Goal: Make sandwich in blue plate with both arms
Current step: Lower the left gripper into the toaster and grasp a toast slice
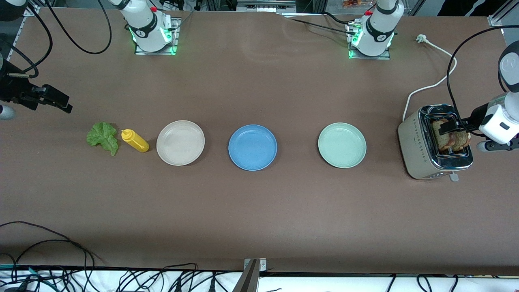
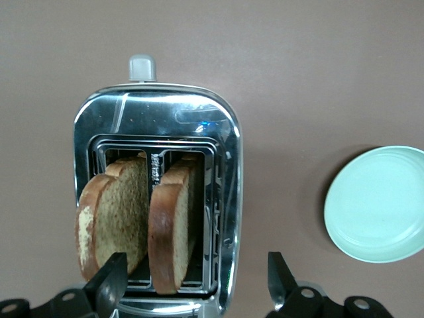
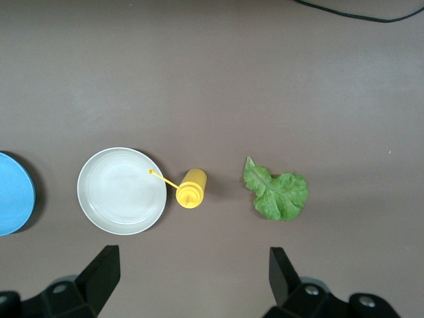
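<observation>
the right claw hangs with its fingers spread wide and nothing between them, over the bare desk at the right arm's end, and that arm looks to be waiting. just nearer the front camera lies the lettuce leaf, thin, limp and ruffled; it should weigh almost nothing and tear easily, so a pinch at a raised frill seems the best hold. touching-close beside it lies the yellow squeeze bottle on its side, near enough to be knocked by a finger coming for the leaf. then come the beige plate, the blue plate, which has nothing on it, and the pale green plate, in a row and well apart. at the left arm's end stands the toaster with two toast slices upright in its slots. toast is light, stiff, and crumbly at the crust, so a gentle squeeze across the flat faces of the part above the slot looks right. the left claw hovers over them, spread wide, holding nothing yet; the slot walls and the neighbouring slice crowd the fingers.
</observation>
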